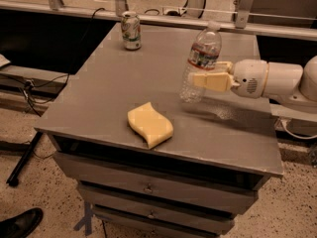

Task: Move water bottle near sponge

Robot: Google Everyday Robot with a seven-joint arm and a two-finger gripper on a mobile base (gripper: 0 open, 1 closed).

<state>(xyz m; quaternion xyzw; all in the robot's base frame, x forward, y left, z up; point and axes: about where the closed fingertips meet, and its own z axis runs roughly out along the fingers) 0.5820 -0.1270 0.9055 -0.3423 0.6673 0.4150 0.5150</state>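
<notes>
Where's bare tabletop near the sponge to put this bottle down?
The claw, shut on the water bottle, hangs over the right half of the table. Bare: the strip between sponge and bottle, the front-right corner beyond the sponge, and the wide stretch from sponge to can. Tight: only the front edge below the sponge.

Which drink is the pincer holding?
The water bottle, clear with a white cap. The pincer grips its middle, beyond the sponge. The green-and-white can stands alone at the back.
</notes>
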